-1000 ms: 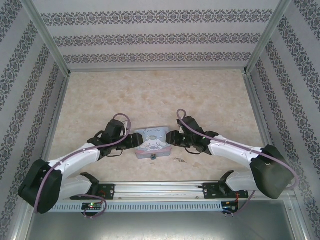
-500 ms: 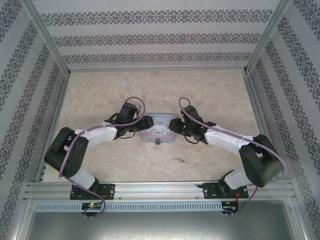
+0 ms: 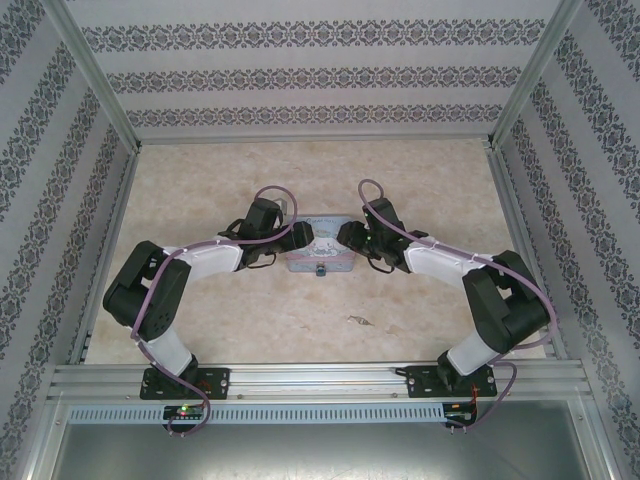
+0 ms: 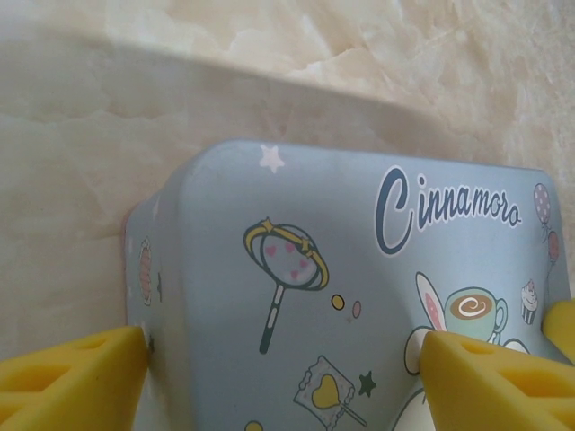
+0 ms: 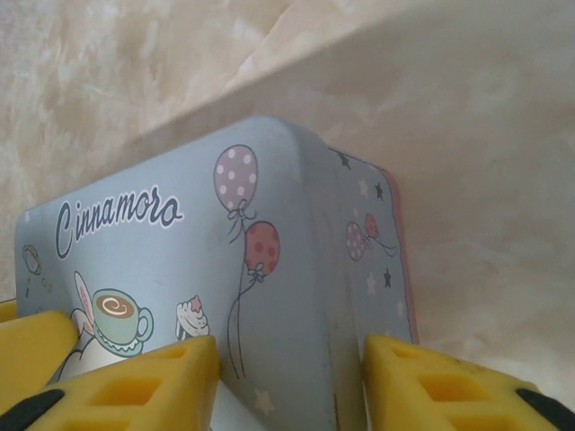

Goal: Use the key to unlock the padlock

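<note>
The pastel-blue cartoon tin (image 3: 322,248) sits mid-table between both grippers. My left gripper (image 3: 303,238) is opening around its left end. In the left wrist view the yellow fingers (image 4: 76,377) straddle that end of the tin (image 4: 296,269), one on the side wall, one over the lid. My right gripper (image 3: 345,237) holds the right end. Its fingers (image 5: 135,386) pinch the lid edge and side wall of the tin (image 5: 269,233). The tiny dark padlock (image 3: 320,270) hangs at the tin's near edge. The key (image 3: 356,321), a thin sliver, lies on the table nearer the bases.
The marble-patterned table (image 3: 200,320) is ringed by patterned walls with metal posts. An aluminium rail (image 3: 320,378) carrying the arm bases runs along the near edge. Purple cables (image 3: 268,192) arch over both wrists.
Both arms have extended away from the bases, carrying the tin and its padlock farther up the table. The key has stayed where it lay.
</note>
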Action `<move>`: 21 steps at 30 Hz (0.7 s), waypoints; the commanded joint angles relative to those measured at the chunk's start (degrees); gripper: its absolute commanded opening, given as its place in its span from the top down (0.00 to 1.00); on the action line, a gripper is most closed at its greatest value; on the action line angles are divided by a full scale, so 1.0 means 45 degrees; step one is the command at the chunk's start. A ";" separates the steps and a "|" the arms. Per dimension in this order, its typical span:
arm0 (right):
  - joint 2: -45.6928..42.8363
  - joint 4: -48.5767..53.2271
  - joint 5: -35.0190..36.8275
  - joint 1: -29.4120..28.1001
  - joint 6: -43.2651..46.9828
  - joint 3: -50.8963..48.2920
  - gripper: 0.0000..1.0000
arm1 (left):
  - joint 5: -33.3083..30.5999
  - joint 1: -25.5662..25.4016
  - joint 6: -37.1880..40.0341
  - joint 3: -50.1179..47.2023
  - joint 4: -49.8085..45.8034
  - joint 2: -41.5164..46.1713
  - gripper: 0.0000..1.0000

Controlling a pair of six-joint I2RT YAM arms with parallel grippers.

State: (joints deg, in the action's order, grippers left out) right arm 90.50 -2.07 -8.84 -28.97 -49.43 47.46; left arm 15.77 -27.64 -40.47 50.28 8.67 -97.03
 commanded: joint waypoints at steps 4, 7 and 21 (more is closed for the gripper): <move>-0.0505 -0.0482 -0.0897 0.0077 -0.0030 -0.0006 0.33 | 0.0149 0.0197 0.0057 -0.0217 -0.0140 -0.0140 0.09; -0.1642 -0.0149 -0.0568 0.0312 0.0024 -0.0508 0.27 | 0.0213 0.0585 0.0199 -0.0212 -0.0268 0.0266 0.00; -0.5468 0.3403 -0.1295 0.0144 0.2326 -0.3174 0.30 | -0.1908 0.1326 0.1102 0.0722 -0.4245 0.4180 0.01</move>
State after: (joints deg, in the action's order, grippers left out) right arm 67.33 7.60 -13.10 -26.76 -43.09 35.03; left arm 11.51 -22.37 -36.84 51.96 -3.40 -80.64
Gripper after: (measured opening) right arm 0.709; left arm 0.994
